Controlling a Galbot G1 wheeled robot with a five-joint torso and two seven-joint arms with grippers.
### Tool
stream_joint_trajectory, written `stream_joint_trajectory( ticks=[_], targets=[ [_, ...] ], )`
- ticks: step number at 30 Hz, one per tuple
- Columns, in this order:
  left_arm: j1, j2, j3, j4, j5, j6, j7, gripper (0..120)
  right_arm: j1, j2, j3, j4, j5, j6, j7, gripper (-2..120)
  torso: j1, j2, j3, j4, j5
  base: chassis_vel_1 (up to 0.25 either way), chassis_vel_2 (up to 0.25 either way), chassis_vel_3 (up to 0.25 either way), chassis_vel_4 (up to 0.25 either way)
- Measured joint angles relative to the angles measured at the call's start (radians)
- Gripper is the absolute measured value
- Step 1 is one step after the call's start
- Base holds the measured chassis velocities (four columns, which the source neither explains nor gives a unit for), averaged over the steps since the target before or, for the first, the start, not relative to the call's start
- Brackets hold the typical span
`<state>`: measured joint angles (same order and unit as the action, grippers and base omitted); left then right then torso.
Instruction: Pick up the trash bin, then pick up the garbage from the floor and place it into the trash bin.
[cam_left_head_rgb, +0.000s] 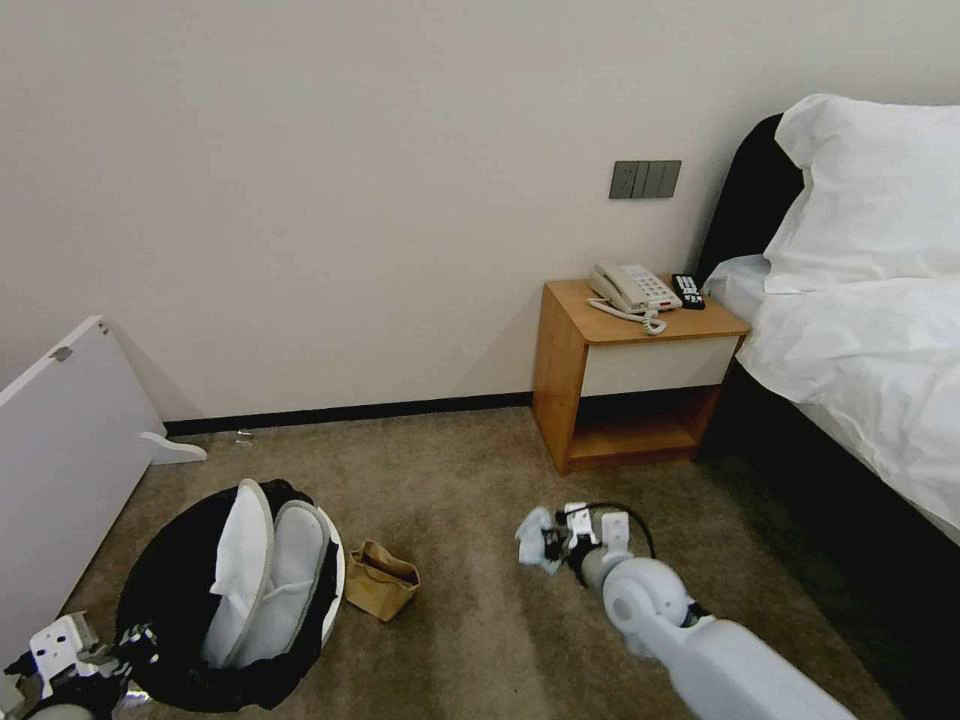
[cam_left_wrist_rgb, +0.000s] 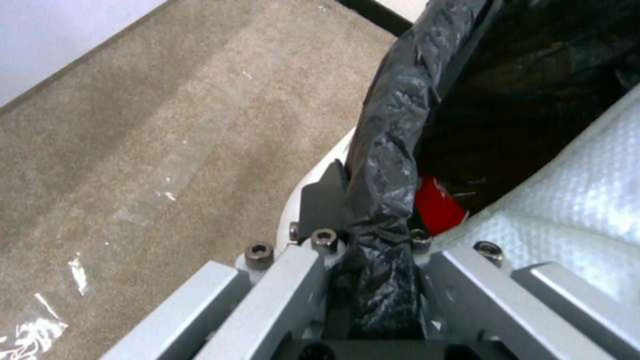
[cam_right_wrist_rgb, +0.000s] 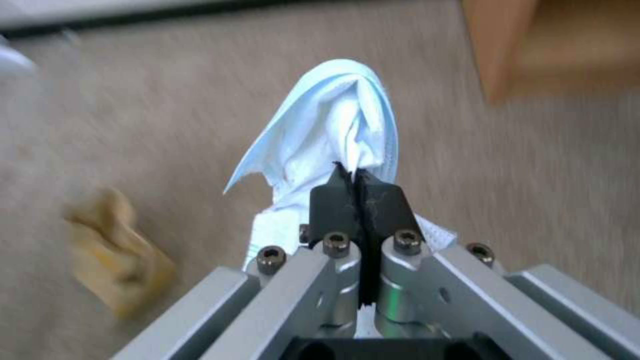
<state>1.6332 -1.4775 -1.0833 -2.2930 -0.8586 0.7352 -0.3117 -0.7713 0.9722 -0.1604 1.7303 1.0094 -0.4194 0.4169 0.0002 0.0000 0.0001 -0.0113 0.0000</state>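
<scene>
Right gripper (cam_right_wrist_rgb: 355, 182): dark wedge-shaped tips pressed together on a crumpled pale blue-white face mask; held above the floor, mid-room, in front of the nightstand.
Face mask: soft, pleated, folded to a peak, edges hanging free.
Left gripper (cam_left_wrist_rgb: 370, 220): clamped on the rim of the trash bin (cam_left_head_rgb: 235, 610), pinching crinkly black bag film (cam_left_wrist_rgb: 390, 150) between its tips; low at the robot's left.
Trash bin: round, white plastic, glossy black liner; two white slippers (cam_left_head_rgb: 265, 570) stand on end inside, textured fabric with grey edging; a red can (cam_left_wrist_rgb: 440, 205) lies beneath them.
Brown paper bag (cam_left_head_rgb: 380, 580): creased, open-topped, on the floor just beside the bin.
Floor (cam_left_head_rgb: 470, 620): short-pile beige-brown carpet, faint darker streaks.
Room: plain pale wall, dark skirting; wooden nightstand (cam_left_head_rgb: 630, 375) carrying a telephone (cam_left_head_rgb: 632, 290) and a remote; bed with white linen (cam_left_head_rgb: 880, 330) at right; white panel (cam_left_head_rgb: 60, 450) leaning at left.
</scene>
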Motion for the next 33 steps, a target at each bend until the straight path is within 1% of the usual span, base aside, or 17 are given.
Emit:
stream_joint_trajectory(
  ticks=[2, 3, 5, 6, 9, 13, 15, 20, 23, 25, 29, 31, 33],
  targets=[
    [0.000, 0.006, 0.003, -0.004, -0.003, 0.001, -0.003, 2, 0.035, -0.024, 0.013, 0.100, 0.027, -0.003, 0.016, 0, 0.000, 0.000, 0.000, 0.0004, -0.0001, 0.000, 0.000, 0.000, 0.000],
    [0.000, 0.006, 0.003, -0.004, -0.003, 0.001, -0.003, 2, 0.035, -0.024, 0.013, 0.100, 0.027, -0.003, 0.016, 0, 0.000, 0.000, 0.000, 0.0004, -0.0001, 0.000, 0.000, 0.000, 0.000],
    [0.000, 0.011, 0.003, -0.007, -0.014, 0.001, -0.008, 2, 0.071, -0.037, 0.018, 0.165, 0.047, -0.006, 0.022, 0, 0.000, 0.000, 0.000, 0.0002, 0.0001, 0.000, 0.000, 0.000, 0.000],
    [0.000, 0.011, 0.003, -0.007, -0.014, 0.001, -0.008, 2, 0.071, -0.037, 0.018, 0.165, 0.047, -0.006, 0.022, 0, 0.000, 0.000, 0.000, 0.0002, 0.0001, 0.000, 0.000, 0.000, 0.000],
    [0.000, 0.020, 0.004, -0.009, -0.026, 0.001, -0.014, 2, 0.118, -0.049, 0.014, 0.239, 0.061, -0.006, 0.022, 0, 0.000, 0.000, 0.000, 0.0002, 0.0000, 0.000, 0.000, 0.000, 0.000],
    [0.000, 0.024, 0.009, -0.009, -0.027, 0.001, -0.015, 2, 0.146, -0.051, 0.007, 0.286, 0.070, -0.001, 0.020, 0, 0.000, 0.000, 0.000, 0.0003, -0.0001, 0.000, 0.000, 0.000, 0.000],
    [-0.001, 0.026, 0.017, -0.012, -0.028, 0.001, -0.015, 2, 0.182, -0.045, -0.007, 0.344, 0.086, 0.010, 0.018, 0, 0.000, 0.000, 0.000, 0.0000, -0.0001, 0.000, 0.000, 0.000, 0.000],
    [-0.001, 0.029, 0.025, -0.016, -0.027, 0.001, -0.015, 2, 0.231, -0.029, -0.036, 0.386, 0.074, 0.031, -0.014, 0, 0.000, 0.000, 0.000, 0.0002, -0.0001, 0.000, 0.000, 0.000, 0.000],
    [0.001, 0.031, 0.030, -0.020, -0.026, 0.001, -0.016, 2, 0.263, -0.020, -0.068, 0.412, 0.088, 0.043, -0.030, 0, 0.000, 0.000, 0.000, 0.0001, 0.0000, 0.000, 0.000, 0.000, 0.000],
    [0.005, 0.031, 0.039, -0.029, -0.023, 0.001, -0.016, 2, 0.330, 0.006, -0.136, 0.423, 0.107, 0.081, -0.069, 0, 0.000, 0.000, 0.000, 0.0002, -0.0001, 0.000, 0.000, 0.000, 0.000],
    [0.007, 0.032, 0.043, -0.036, -0.024, 0.001, -0.016, 2, 0.372, 0.024, -0.163, 0.419, 0.120, 0.097, -0.087, 0, 0.000, 0.000, 0.000, 0.0002, -0.0001, 0.000, 0.000, 0.000, 0.000],
    [0.009, 0.032, 0.049, -0.042, -0.024, 0.001, -0.016, 2, 0.445, 0.061, -0.210, 0.406, 0.130, 0.122, -0.112, 0, 0.000, 0.000, 0.000, 0.0002, -0.0002, 0.000, 0.000, 0.000, 0.000],
    [0.010, 0.031, 0.050, -0.043, -0.024, 0.001, -0.016, 2, 0.467, 0.074, -0.225, 0.401, 0.135, 0.124, -0.113, 0, 0.000, 0.000, 0.000, 0.0003, -0.0002, 0.000, 0.000, 0.000, 0.000]
  ],
)
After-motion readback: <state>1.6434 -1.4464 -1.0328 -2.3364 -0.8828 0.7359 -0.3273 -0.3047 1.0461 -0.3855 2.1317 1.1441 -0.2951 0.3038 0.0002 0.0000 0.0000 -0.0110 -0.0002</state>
